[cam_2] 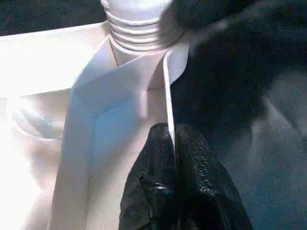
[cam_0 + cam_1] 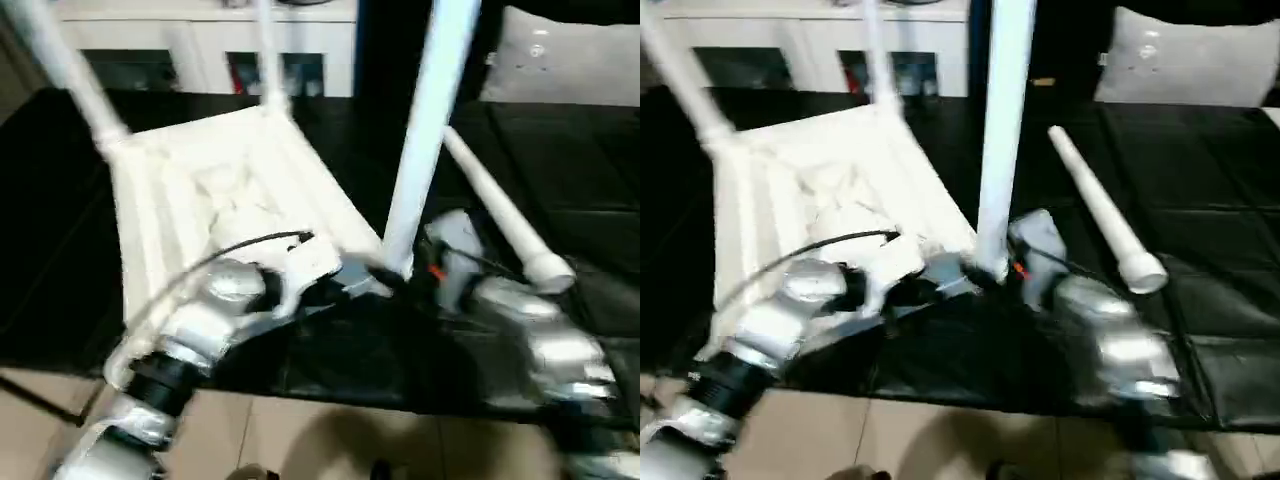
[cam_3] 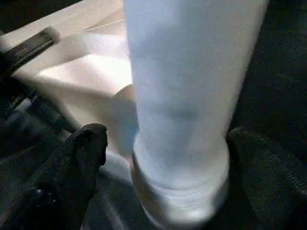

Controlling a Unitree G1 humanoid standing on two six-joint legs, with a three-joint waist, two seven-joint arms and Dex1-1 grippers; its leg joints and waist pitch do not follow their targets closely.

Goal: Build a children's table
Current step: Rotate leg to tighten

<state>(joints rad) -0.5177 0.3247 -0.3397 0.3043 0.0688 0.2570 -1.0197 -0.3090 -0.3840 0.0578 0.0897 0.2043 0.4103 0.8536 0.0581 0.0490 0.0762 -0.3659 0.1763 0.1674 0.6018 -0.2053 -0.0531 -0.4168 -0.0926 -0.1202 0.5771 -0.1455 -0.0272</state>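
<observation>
The children's table (image 2: 230, 190) lies upside down on the black-covered table (image 2: 560, 170), ribbed underside facing up, toward the robot's left of centre. Three legs stand upright in corner sockets: one at the far left corner (image 2: 70, 75), one at the far corner (image 2: 268, 60), and one at the near right corner (image 2: 425, 140). The fourth leg (image 2: 1100, 215) lies loose on the black cover to the right of the tabletop, its thick threaded end pointing toward the robot.

Left pincer (image 1: 172, 143): the two black fingers are pressed together on the thin white rim wall of the tabletop, close beside the near right corner socket. The threaded base of the installed leg (image 1: 139, 24) sits in that socket just beyond the fingertips.

Right pincer (image 3: 163, 143): the fingers stand wide apart, one on each side of the near right leg at its thick lower end, just above the socket. The left-hand finger (image 3: 81, 153) shows a gap to the leg surface; contact on the other finger cannot be determined. The leg is not clamped.

Both silver forearms (image 2: 210, 310) converge on this corner. A white glass-doored cabinet (image 2: 200, 45) stands behind the work surface, and a tiled floor (image 2: 300, 440) shows along the near edge.
</observation>
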